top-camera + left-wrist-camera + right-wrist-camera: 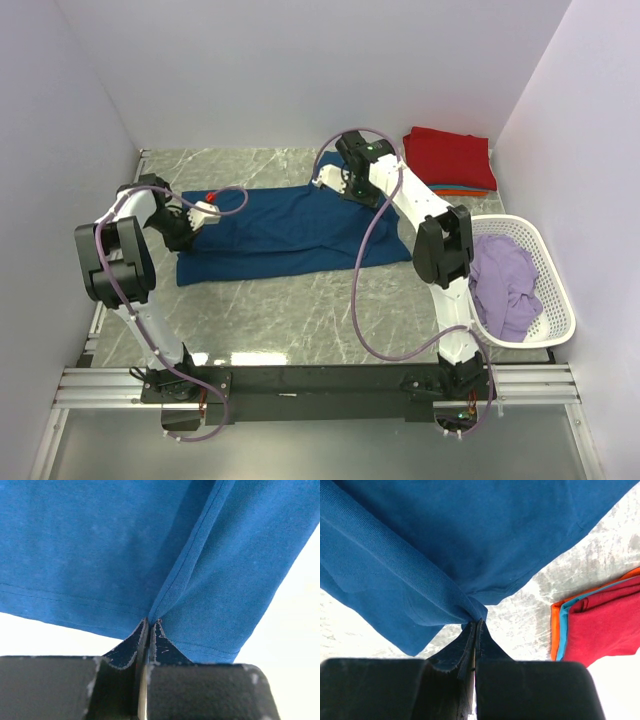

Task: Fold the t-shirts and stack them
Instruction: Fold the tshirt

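A blue t-shirt [285, 232] lies spread across the middle of the marble table. My left gripper [205, 212] is shut on the shirt's left edge; in the left wrist view [151, 622] the hem bunches between the closed tips. At the shirt's far right corner my right gripper [325, 180] is shut on the cloth, and the right wrist view [477, 622] shows a fold of blue t-shirt [445, 550] pinched at the tips. A stack of folded shirts [450, 160], red on top, sits at the back right, also visible as a folded stack [600, 622] with orange and light-blue layers.
A white laundry basket [552, 268] at the right edge holds a crumpled purple shirt [505, 280]. Walls close in the table on the left, back and right. Bare marble [290, 310] lies in front of the blue shirt.
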Controlling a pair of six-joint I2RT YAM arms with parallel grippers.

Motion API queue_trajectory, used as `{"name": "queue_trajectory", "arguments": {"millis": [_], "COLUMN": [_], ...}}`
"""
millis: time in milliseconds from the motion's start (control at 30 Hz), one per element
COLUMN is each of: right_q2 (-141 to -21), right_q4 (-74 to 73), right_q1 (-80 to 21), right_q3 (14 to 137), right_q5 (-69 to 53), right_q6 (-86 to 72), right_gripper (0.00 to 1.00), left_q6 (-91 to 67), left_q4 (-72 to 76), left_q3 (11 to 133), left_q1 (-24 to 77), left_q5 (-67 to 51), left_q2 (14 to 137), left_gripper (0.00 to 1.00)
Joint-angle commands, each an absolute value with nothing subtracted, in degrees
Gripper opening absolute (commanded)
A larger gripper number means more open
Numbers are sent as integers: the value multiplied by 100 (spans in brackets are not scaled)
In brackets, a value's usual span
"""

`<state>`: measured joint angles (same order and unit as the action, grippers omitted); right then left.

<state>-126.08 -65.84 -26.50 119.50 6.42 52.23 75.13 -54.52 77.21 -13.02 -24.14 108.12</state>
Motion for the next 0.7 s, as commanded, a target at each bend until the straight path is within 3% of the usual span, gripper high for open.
{"name": "queue_trajectory", "arguments": {"millis": [0,200,267,300,400,533,667], "right_q2": [-12665,-12770,-12806,-12797,-12648,-12175,-11796], "right_q4": [-6513,-6407,-6329,-6337,-6538,-7092,-7531], "right_q1": [-2584,-2584,-2575,-2558,-2347,-1943,-1486], "right_q3": [12269,12270,12296,12322,12594,12622,12060], "right_q5": [765,782,905,905,695,19,-1114], "right_q6": [5379,5309,5186,5133,4870,4282,3369], "right_gripper": [0,0,18,37,55,56,56], "left_q6": [7453,7348,7146,7059,6742,6277,5574], "left_q4": [-5467,-5379,-5300,-5300,-5650,-6484,-6312], "left_q3": [7980,8051,8059,8086,8419,8640,8096], "left_q1": [-1336,-1336,-1336,-1362,-1643,-2108,-2574], "left_q5": [-2426,-2426,-2435,-2495,-2959,-3655,-3928], "left_q2": [10907,11048,11013,10995,10960,10829,10451], "left_gripper": [4,7,22,31,41,48,50]}}
